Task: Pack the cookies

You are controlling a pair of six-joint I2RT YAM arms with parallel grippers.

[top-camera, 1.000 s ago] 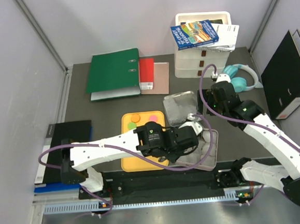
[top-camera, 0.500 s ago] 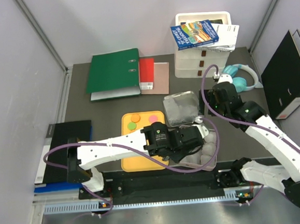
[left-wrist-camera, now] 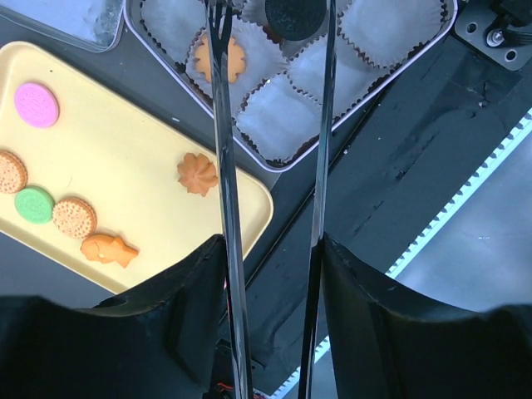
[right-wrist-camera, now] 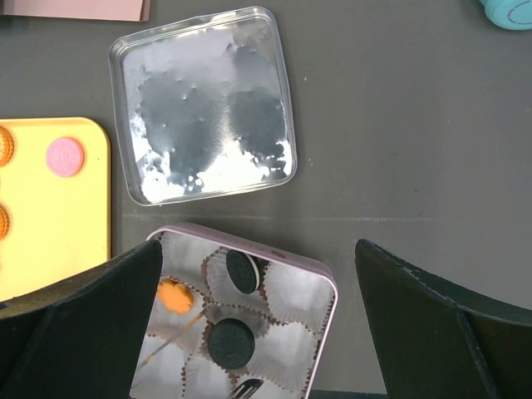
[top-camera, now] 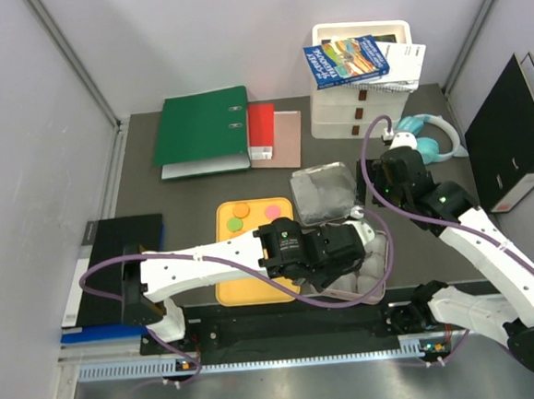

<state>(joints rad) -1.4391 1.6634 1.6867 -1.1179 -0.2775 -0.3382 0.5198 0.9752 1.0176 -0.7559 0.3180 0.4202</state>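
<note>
Inside the pink tin (right-wrist-camera: 326, 291), the right wrist view gives you two black cookies (right-wrist-camera: 242, 272) and an orange cookie (right-wrist-camera: 173, 293) in paper cups (left-wrist-camera: 283, 112). The left wrist view shows only one black, loose between the spread left end effector (left-wrist-camera: 273, 10) tips. The right end effector (right-wrist-camera: 258, 248) is spread wide above the tin lid (right-wrist-camera: 204, 125). Six more cookies (left-wrist-camera: 198, 173) sit on the yellow tray (left-wrist-camera: 125, 125) alongside.

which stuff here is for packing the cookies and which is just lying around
job: small round and flower-shaped cookies, yellow plastic tray, square metal tin, white crinkled paper cups, silver tin lid

lying about: green ring binder, red booklet, white drawer unit, blue book, teal headphones, black folder
</note>
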